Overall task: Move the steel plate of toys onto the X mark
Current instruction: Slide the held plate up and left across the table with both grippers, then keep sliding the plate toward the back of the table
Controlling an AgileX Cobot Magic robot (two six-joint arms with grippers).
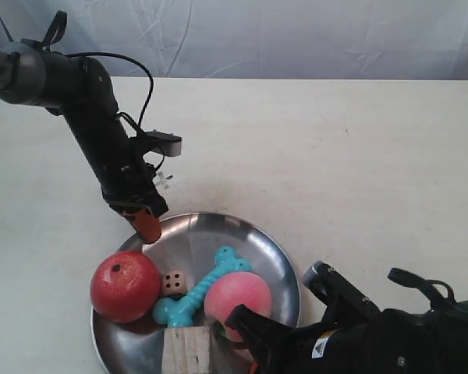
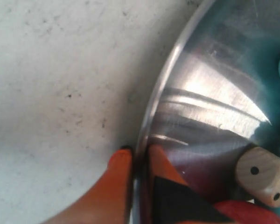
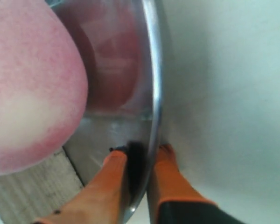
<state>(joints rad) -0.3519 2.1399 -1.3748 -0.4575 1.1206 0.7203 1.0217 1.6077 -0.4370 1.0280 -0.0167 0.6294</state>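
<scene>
The steel plate (image 1: pixel 210 234) lies at the front of the cream table. It holds a red apple (image 1: pixel 125 286), a pink peach (image 1: pixel 235 292), a turquoise bone (image 1: pixel 199 288), a white die (image 1: pixel 173 283) and a wooden cube (image 1: pixel 187 351). My left gripper (image 1: pixel 148 226) is shut on the plate's far-left rim (image 2: pixel 163 84), one orange finger (image 2: pixel 121 163) outside and one inside, near the die (image 2: pixel 263 175). My right gripper (image 1: pixel 242 323) is shut on the rim (image 3: pixel 153 70) beside the peach (image 3: pixel 28 84) and cube (image 3: pixel 32 191). A small white X mark shows just right of my left gripper in the exterior view.
The pale tabletop (image 1: pixel 359 171) stretches behind and to the right of the plate, up to a grey-white curtain (image 1: pixel 296 39) at the back. The black arm at the exterior view's right (image 1: pixel 390 343) covers the plate's near-right edge.
</scene>
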